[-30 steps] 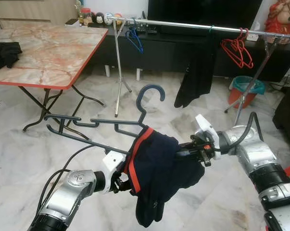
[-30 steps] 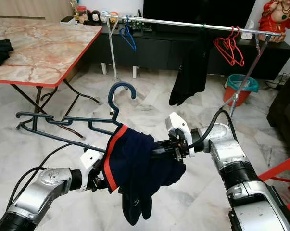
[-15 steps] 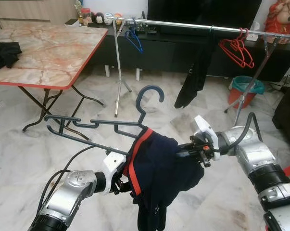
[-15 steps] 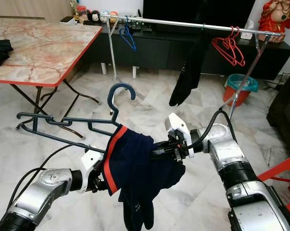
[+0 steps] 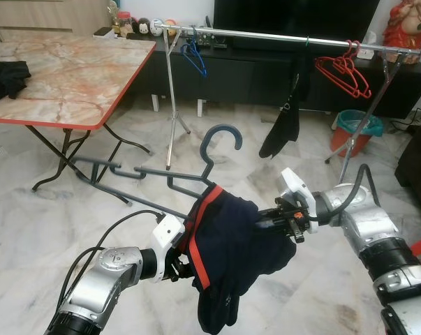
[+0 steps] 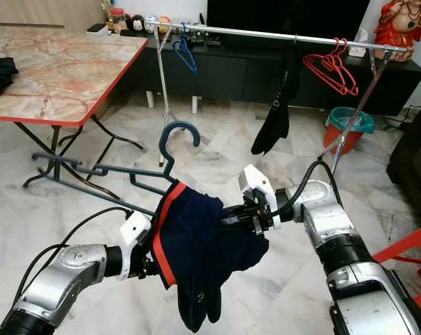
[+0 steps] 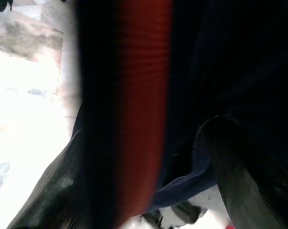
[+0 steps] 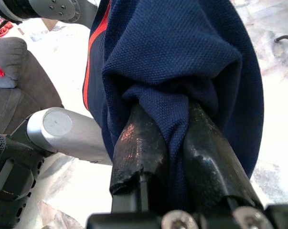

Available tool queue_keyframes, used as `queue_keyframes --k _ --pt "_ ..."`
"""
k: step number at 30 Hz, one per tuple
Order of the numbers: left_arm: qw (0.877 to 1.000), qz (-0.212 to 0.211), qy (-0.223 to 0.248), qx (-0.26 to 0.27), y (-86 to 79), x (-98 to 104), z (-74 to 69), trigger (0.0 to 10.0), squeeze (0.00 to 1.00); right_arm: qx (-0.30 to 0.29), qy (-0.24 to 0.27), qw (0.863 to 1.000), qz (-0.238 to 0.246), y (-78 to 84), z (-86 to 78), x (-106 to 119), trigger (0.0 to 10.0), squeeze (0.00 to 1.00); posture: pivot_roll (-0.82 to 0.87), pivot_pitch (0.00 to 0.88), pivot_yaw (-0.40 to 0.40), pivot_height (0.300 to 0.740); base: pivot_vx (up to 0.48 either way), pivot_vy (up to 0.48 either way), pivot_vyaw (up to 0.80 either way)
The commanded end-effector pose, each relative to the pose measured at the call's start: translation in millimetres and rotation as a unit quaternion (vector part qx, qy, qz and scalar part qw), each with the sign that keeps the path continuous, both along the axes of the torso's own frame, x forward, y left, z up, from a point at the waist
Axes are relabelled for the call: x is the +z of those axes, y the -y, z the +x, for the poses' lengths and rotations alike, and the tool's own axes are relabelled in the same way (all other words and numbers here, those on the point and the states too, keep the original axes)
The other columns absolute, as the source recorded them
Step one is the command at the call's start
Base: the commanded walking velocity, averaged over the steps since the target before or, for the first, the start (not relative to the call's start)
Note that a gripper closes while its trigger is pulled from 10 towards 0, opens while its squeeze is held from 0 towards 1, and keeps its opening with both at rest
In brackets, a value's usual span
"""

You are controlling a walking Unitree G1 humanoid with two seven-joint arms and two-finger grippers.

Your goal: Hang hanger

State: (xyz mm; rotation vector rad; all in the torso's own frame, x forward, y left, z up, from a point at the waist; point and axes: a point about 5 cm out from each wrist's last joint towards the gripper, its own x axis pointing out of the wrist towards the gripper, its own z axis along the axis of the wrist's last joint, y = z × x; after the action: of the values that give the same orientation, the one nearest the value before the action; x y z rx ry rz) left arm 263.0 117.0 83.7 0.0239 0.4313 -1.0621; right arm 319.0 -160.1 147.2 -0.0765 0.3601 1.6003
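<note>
A dark grey hanger (image 5: 209,159) hangs in the air in front of me, hook up, its long arm reaching left. A navy garment with a red band (image 5: 232,241) is draped over its right end. My left gripper (image 5: 184,259) sits under the cloth at the hanger's lower bar, its fingers (image 7: 239,191) on either side of the red band. My right gripper (image 5: 267,222) is shut on a bunched fold of the garment, fingers (image 8: 134,148) pinching the cloth. The chrome clothes rail (image 5: 266,35) stands ahead across the room.
On the rail hang a blue hanger (image 5: 195,56), red hangers (image 5: 344,70) and a black garment (image 5: 283,125). A marble folding table (image 5: 63,84) stands at the left. A red bin with a teal liner (image 5: 357,125) and a black cabinet (image 5: 231,73) are behind the rail.
The hanger's left end has risen and swung away, so it tilts more. The black garment on the rail has swung. My right gripper keeps its hold.
</note>
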Motion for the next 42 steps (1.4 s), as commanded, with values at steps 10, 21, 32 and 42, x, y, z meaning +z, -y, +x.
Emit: queue_keyframes --k 10,21,32,42 --pt "1.0 -0.013 0.003 -0.001 1.3 4.2 -0.2 0.0 0.0 0.007 0.021 1.0 0.007 -2.9 5.1 11.1 10.0 0.0 -0.01 0.0 -0.061 0.74 0.0 0.0 0.0" --pt "1.0 -0.011 0.004 0.001 -0.2 3.8 0.3 0.0 0.0 0.008 0.022 1.0 0.006 -4.0 5.5 10.8 10.0 0.0 -0.01 0.0 -0.061 0.74 0.0 0.0 0.0" --pt "1.0 0.021 0.003 0.01 -13.6 -1.0 -1.1 0.0 0.0 0.008 0.021 1.0 -0.012 -0.9 3.3 5.0 10.0 0.0 0.0 0.0 -0.06 0.74 0.0 0.0 0.0" --pt "0.998 0.039 0.018 0.047 -18.0 -4.5 5.4 0.0 0.0 0.01 0.016 1.0 -0.025 5.3 -1.1 -0.3 10.0 0.0 0.0 0.0 -0.06 0.74 0.0 0.0 0.0"
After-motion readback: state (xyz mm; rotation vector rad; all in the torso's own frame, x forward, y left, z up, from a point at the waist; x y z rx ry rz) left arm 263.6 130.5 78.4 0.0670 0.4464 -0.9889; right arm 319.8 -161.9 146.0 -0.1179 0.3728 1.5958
